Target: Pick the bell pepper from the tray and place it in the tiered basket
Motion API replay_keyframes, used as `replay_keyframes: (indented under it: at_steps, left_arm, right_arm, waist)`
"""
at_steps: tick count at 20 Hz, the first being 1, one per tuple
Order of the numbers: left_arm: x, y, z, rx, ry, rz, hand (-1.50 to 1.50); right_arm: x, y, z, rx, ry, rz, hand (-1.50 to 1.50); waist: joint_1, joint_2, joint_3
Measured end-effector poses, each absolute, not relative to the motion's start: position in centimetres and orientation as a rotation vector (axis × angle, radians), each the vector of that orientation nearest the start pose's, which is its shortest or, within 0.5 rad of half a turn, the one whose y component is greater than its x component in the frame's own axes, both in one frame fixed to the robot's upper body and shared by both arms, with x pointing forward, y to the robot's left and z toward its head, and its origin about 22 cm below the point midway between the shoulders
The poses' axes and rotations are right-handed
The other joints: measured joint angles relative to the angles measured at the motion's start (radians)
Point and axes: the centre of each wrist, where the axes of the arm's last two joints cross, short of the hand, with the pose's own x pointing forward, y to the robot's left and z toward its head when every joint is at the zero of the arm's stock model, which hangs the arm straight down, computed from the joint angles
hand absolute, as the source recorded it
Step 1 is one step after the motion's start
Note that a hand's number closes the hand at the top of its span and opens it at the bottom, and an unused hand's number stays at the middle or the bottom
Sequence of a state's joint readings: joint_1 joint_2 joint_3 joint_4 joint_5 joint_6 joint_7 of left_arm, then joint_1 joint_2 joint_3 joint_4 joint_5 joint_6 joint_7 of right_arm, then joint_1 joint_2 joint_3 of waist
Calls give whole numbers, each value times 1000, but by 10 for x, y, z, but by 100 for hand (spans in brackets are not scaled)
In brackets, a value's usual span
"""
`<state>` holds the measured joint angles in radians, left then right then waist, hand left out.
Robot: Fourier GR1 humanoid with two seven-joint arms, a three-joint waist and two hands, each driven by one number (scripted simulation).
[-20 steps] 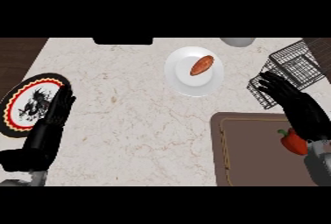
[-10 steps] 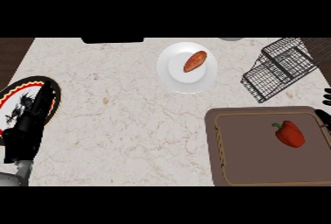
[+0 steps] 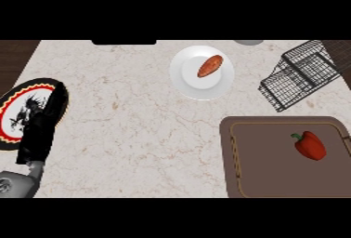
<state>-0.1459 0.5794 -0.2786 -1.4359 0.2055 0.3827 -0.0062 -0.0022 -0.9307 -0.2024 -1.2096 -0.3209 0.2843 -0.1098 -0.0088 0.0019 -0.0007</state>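
A red bell pepper (image 3: 310, 145) with a green stem lies on the brown tray (image 3: 260, 158) at the lower right, nothing touching it. The black wire tiered basket (image 3: 302, 74) stands beyond the tray at the upper right, tilted in this view. My left hand (image 3: 42, 123) rests at the far left with straight fingers pointing up the picture, far from both the pepper and the basket. My right hand does not show anywhere.
A white plate (image 3: 192, 86) carrying an orange-brown food item (image 3: 210, 66) sits at the top centre. A round plate with a red, yellow and black pattern (image 3: 14, 116) lies partly under my left hand. A dark object (image 3: 123, 42) and a grey one (image 3: 248, 42) touch the far edge.
My right hand, which was over the basket and tray's right side a second ago, has left the view to the right. The pepper now shows whole on the tray.
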Motion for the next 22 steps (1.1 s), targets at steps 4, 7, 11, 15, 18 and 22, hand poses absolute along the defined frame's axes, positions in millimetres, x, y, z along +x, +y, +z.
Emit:
replay_keyframes:
  at_steps: [4,7,11,15,18,22]
  left_arm:
    - [274,305,34,441,-1539,-231,0]
    - [279,299,32,436,-1546,-229,0]
    - [278,300,36,439,-1537,-236,0]
    - [277,298,33,434,-1541,-239,0]
    - [280,296,38,429,-1543,-241,0]
    - [280,296,38,430,-1541,-240,0]
  right_arm:
    - [232,-499,151,-479,-1260,602,-150]
    - [245,-484,166,-488,-1187,708,-150]
    - [260,-455,174,-509,-1115,753,-150]
    - [277,-436,171,-517,-1031,766,-150]
    - [288,-425,164,-505,-956,785,-150]
    - [293,-412,148,-513,-874,821,-150]
  waist:
    - [8,0,-1]
    - [13,0,-1]
    - [15,-2,-1]
    - [19,-1,0]
    - [20,-1,0]
    - [16,-1,1]
